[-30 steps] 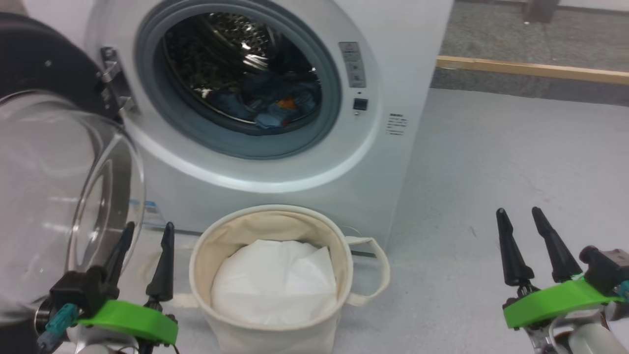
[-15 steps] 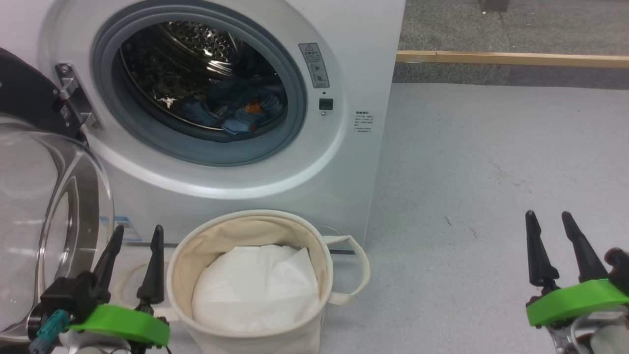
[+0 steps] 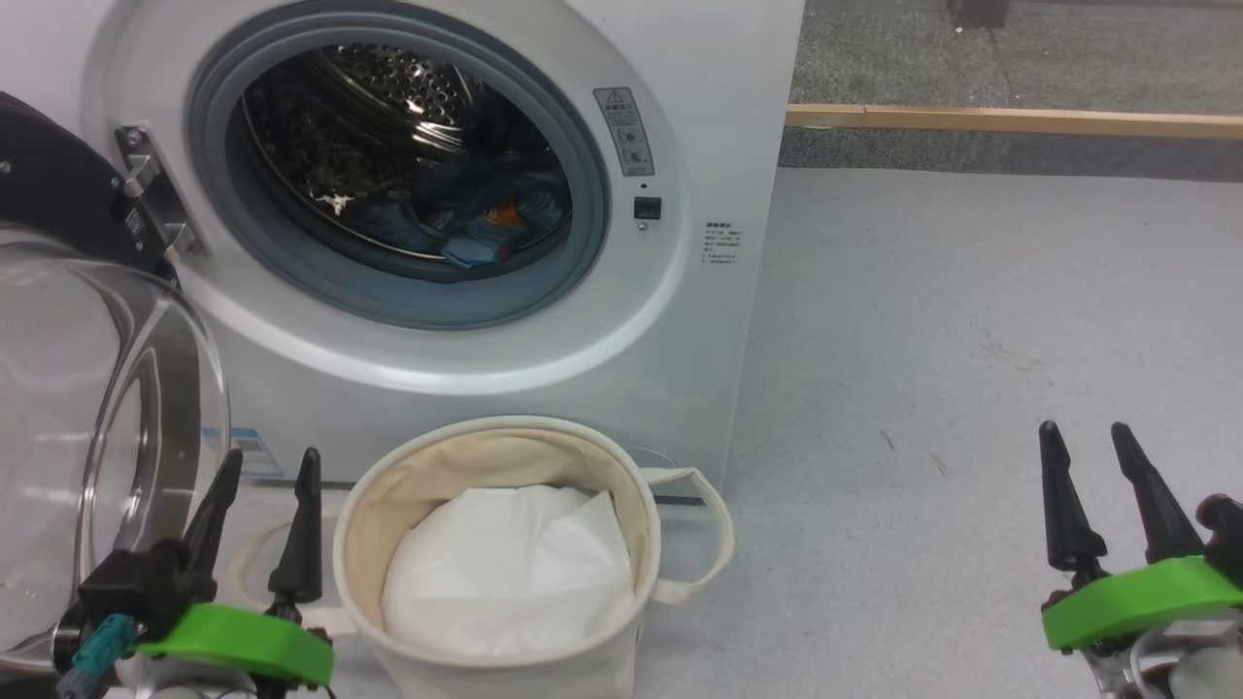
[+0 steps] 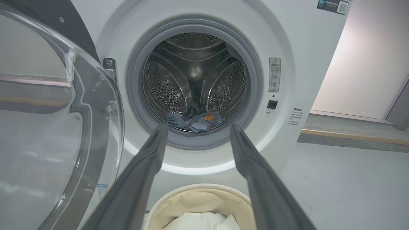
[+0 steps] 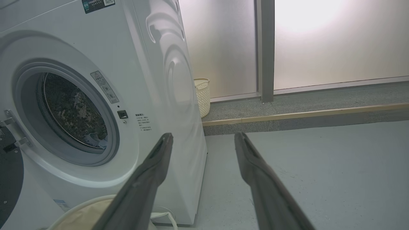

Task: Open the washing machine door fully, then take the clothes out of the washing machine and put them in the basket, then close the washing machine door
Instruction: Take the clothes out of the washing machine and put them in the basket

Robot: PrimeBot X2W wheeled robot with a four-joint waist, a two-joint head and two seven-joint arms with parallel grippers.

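Both tools stood wide and empty: left tool between door and basket, right tool above floor. Clothes lay in washer.

The left pincer sits at the lower left of the head view. Its two long dark fingers point up and are spread apart with nothing between them. The right pincer sits at the lower right, also spread and empty, tips leaning slightly left. Each rises from a green wrist bracket. In both wrist views the finger pairs form a wide V.
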